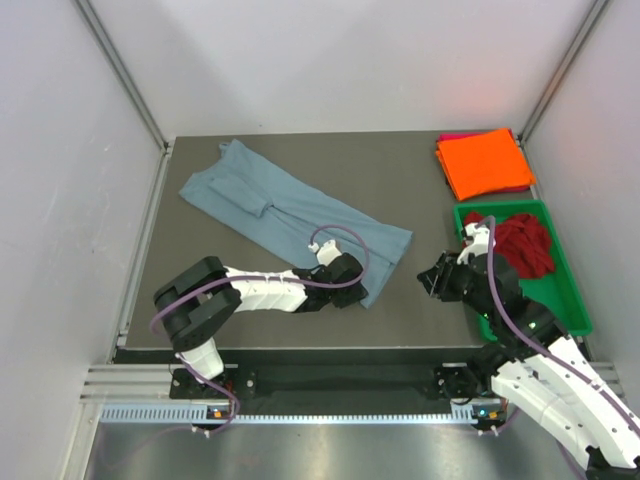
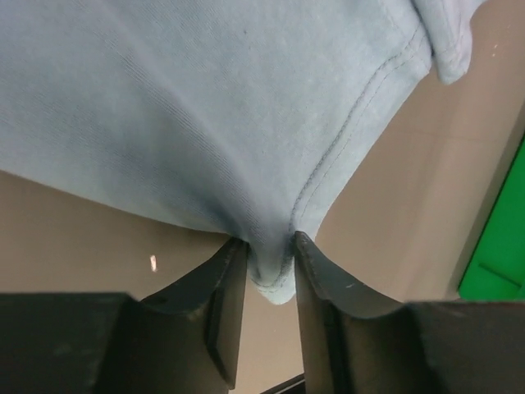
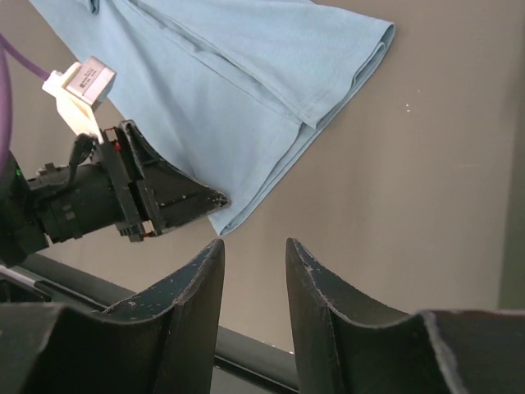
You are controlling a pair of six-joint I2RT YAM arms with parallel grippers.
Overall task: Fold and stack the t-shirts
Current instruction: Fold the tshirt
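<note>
The blue-grey t-shirt (image 1: pixel 290 205) lies folded lengthwise, slanting across the table from the far left to near the middle. My left gripper (image 1: pixel 352 283) is shut on its near bottom corner (image 2: pixel 271 275); that corner also shows in the right wrist view (image 3: pixel 234 215). My right gripper (image 1: pixel 437 277) is open and empty above bare table, to the right of the shirt. The orange t-shirt (image 1: pixel 482 160) lies folded at the far right on top of the magenta one (image 1: pixel 452 137). The dark red t-shirt (image 1: pixel 520 242) lies crumpled in the green tray (image 1: pixel 570 290).
The green tray stands along the table's right edge, close behind my right arm. White walls enclose the table on three sides. A metal rail (image 1: pixel 300 385) runs along the near edge.
</note>
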